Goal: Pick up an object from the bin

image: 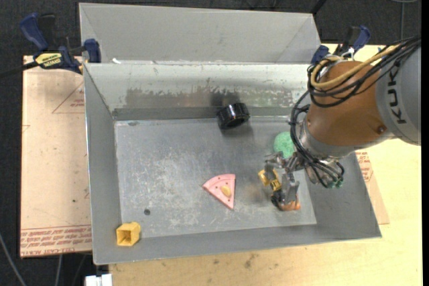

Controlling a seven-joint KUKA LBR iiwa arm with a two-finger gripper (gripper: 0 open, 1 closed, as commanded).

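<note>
Your gripper (287, 199) is hanging low in the grey bin (100, 164), in the right front part, close to the front wall. You cannot tell how wide it is open, and you cannot tell if it is holding anything.

A small yellow thing (269, 177) is lying just beside the gripper, on its left. It is the nearest thing to it. A little orange bit (291, 207) is peeking out at the gripper's low end. You cannot tell if it is a thing from the bin or a piece of the robot.

A light green lump (284, 143) is sitting near the gripper, a bit closer to the back wall, and the big brown arm (348, 110) is covering part of it.

A pink wedge (222, 189), shaped like a slice of pie, is lying flat on the bin floor to the left of the gripper, near but not touching. A black round thing (232, 115) is resting by the back wall, around the middle. A small yellow block (128, 233) is sitting in the left front corner, well apart from everything else.
</note>
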